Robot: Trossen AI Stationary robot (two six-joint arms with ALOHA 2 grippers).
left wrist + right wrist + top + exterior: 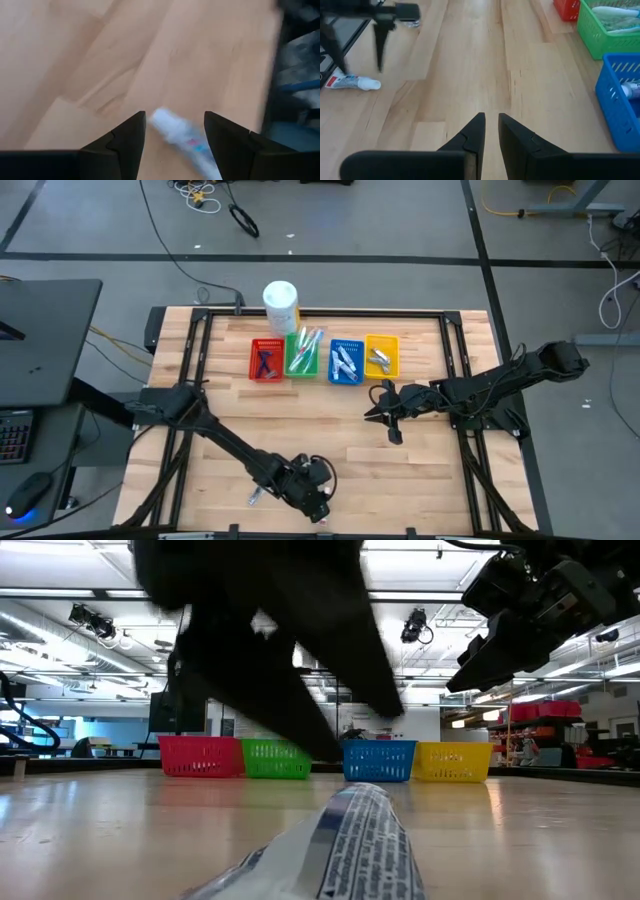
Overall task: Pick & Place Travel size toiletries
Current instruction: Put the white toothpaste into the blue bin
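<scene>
Left gripper (175,135), fingers spread, straddles a white tube (182,137) — seen in its wrist view. Right gripper (491,130), fingers nearly together, hangs above the tabletop (420,470) beside the bins (323,359).

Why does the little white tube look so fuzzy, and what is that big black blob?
In the left wrist view the small white tube is smeared between the open left gripper fingers. In the low view it lies near the lens, its print fairly sharp, and the black blob is the left arm, dark against the bright ceiling lights.
</scene>
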